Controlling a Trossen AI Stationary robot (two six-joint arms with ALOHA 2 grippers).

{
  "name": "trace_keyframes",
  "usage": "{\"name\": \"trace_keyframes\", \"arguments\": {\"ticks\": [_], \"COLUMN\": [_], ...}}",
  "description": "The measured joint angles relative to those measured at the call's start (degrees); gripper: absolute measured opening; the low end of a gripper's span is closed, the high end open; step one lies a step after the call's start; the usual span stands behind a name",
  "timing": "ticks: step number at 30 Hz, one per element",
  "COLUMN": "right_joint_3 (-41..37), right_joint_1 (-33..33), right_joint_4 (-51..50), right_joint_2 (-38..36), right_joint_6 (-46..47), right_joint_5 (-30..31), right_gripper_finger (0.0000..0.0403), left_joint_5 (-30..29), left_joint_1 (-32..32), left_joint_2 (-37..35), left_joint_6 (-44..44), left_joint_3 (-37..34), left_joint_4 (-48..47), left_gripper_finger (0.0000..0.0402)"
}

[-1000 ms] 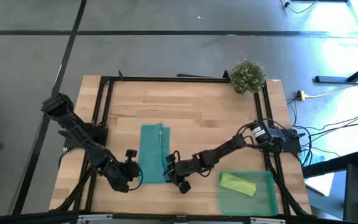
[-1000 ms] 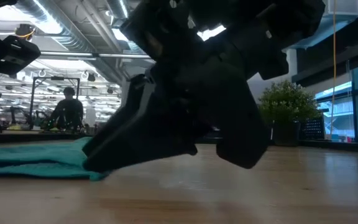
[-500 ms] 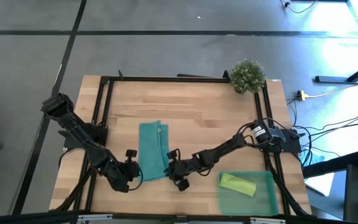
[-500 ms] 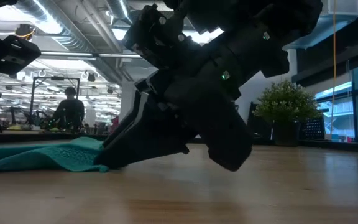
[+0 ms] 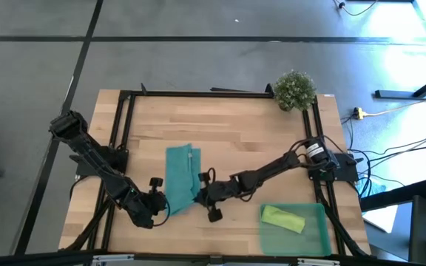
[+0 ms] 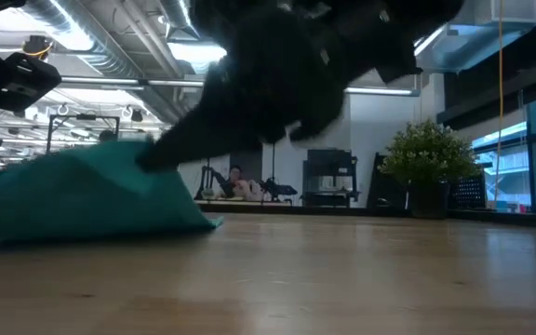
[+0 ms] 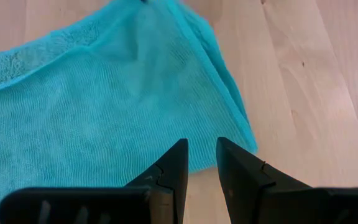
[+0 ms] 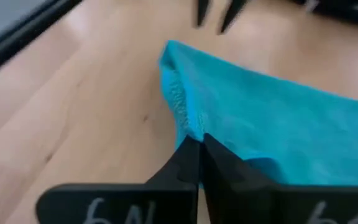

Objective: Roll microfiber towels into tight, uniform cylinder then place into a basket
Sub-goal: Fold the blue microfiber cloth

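While pinching the teal towel edge lifted off the table, right end effector clamped, left end effector narrowly parted at its 7 o'clock, gripping nothing, lime towel in basket.

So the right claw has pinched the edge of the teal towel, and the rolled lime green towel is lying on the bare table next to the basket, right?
Not quite. The lime green towel lies inside the basket, not on the bare table beside it; the high view shows this. The rest holds: the right claw is shut on the edge of the teal towel, as the right wrist view shows.
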Motion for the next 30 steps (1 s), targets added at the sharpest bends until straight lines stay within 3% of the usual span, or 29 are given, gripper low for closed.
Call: {"name": "trace_keyframes", "arguments": {"ticks": [21, 26, 30], "right_joint_3": [0.0, 0.0, 0.0], "right_joint_1": [-13.4, -13.9, -13.8], "right_joint_4": [-1.0, -0.8, -0.6], "right_joint_2": [-1.6, -1.6, -1.6], "right_joint_6": [11.3, 11.3, 11.1], "right_joint_5": [6.2, 5.3, 5.1], "right_gripper_finger": [0.0005, 0.0005, 0.0005], "left_joint_5": [-0.2, -6.3, -6.5], "left_joint_1": [0.0, 1.1, 4.5], "left_joint_2": [0.0, 0.9, 3.1], "left_joint_6": [0.2, 1.6, 6.3], "left_joint_3": [0.0, 0.0, -1.9], "left_joint_4": [0.0, 0.3, 6.2], "left_gripper_finger": [0.008, 0.008, 0.008]}}
